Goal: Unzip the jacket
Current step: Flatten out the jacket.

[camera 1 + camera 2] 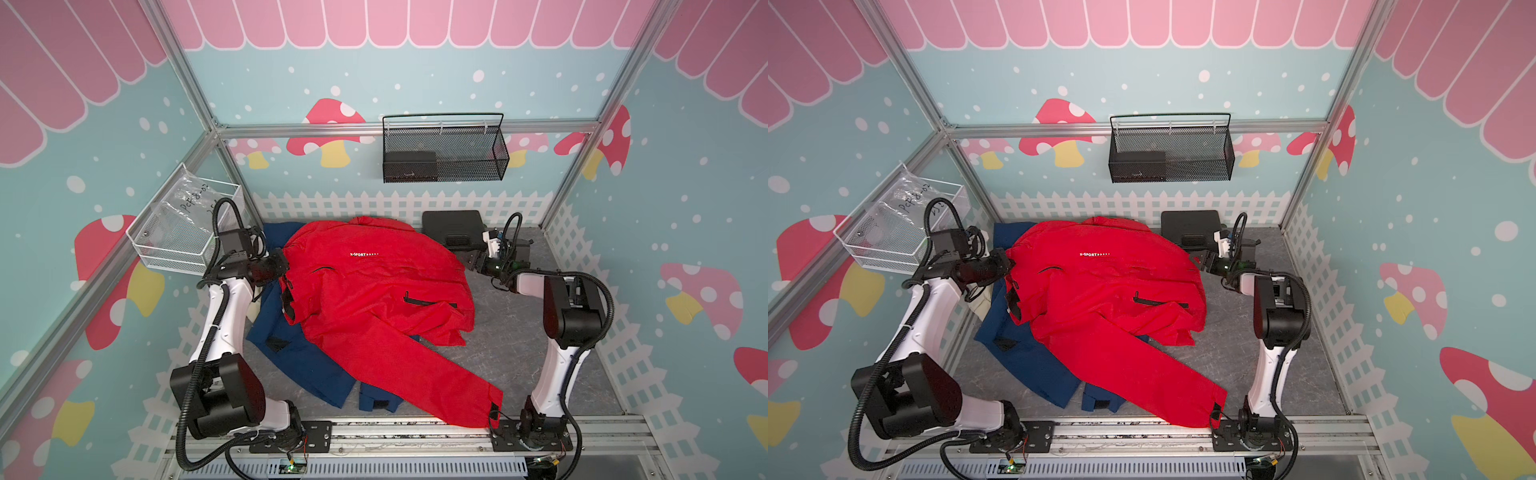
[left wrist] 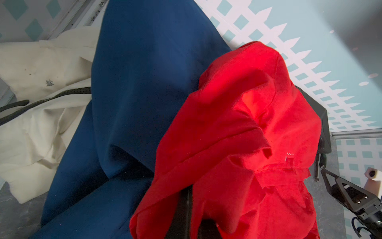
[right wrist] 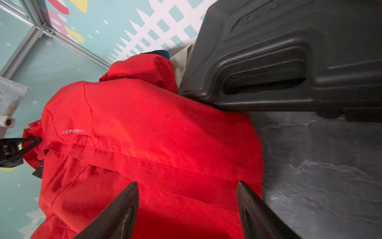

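Centrally, the red jacket [image 1: 374, 291] sprawls across the grey table [image 1: 519, 357], lying over a navy garment [image 1: 299, 365] whose folds, with a cream cloth [image 2: 37, 107] beside them, crowd the left gripper [image 1: 284, 264], which is pinched tight on the jacket's bunched edge. The right gripper [image 3: 187, 184] hovers with its jaws spread wide and empty at the jacket's opposite edge, hemmed in by a black case [image 1: 453, 230] just behind it. One red sleeve [image 1: 415, 374] trails to the front rail [image 1: 415, 432] beside the right arm [image 1: 557, 374] at its base.
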Controlling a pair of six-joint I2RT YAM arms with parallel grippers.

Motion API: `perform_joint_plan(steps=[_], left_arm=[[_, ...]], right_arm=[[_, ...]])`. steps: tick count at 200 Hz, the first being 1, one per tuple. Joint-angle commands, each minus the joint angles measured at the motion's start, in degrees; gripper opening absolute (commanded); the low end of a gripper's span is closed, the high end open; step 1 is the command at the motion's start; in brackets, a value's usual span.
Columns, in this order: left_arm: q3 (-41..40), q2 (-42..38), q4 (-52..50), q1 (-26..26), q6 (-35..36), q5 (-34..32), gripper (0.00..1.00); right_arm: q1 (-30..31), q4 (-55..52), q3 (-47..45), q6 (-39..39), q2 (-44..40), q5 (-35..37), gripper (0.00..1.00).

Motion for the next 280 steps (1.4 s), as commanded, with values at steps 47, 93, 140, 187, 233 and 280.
perform_joint_plan(steps=[47,93,140,187,233,280], left_arm=[[-0.7,0.5,0.8,0.3,-0.4,1.7,0.0],[-0.8,0.9,1.1,0.1,-0.5,1.9,0.0],[-0.7,1.3,1.0,0.1,-0.4,1.6,0.0],[-0.4,1.9,1.0,0.2,-0.3,1.5,0.0],[2.2,1.0,3.5,-0.6,-3.2,0.1,0.0],[19.8,2.7,8.4,-11.7,-7.7,-8.6,0.0]], right_arm=[[-0.4,-6.2,9.9,-6.5,11.0,-4.7,0.9],[0.1,-3.6,11.0,-6.7,13.7,-11.8,0.84],[1.3,-0.7,12.2,-4.5,15.8,-14.2,0.75],[1.6,0.4,10.3,-6.7,11.1,-9.8,0.02],[1.4,0.2,2.7,-7.8,-2.0,-0.9,0.0],[1.6,-0.2,-9.5,-5.5,-21.1,6.8,0.0]])
